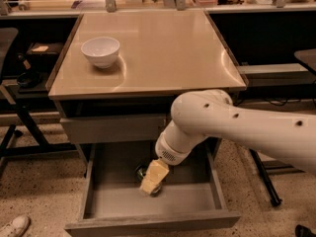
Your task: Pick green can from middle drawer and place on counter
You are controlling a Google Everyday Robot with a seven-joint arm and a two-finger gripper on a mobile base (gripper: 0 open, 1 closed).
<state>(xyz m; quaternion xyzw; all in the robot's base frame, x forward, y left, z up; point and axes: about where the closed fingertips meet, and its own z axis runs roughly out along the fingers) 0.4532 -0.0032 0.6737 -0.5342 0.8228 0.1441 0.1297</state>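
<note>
The middle drawer (190,201) is pulled open below the counter (168,48). The green can (141,172) lies on the drawer floor near the middle; only a silvery end and a dark edge show, the rest is hidden by my gripper. My gripper (154,178), with yellowish tips on a thick white arm, reaches down into the drawer and sits right over the can, tilted down to the left.
A white bowl (100,51) stands on the counter's left. A closed grey drawer front (113,128) sits above the open drawer. A dark chair (10,43) is at the left, a stand's leg (266,181) at the right, a shoe (15,226) at bottom left.
</note>
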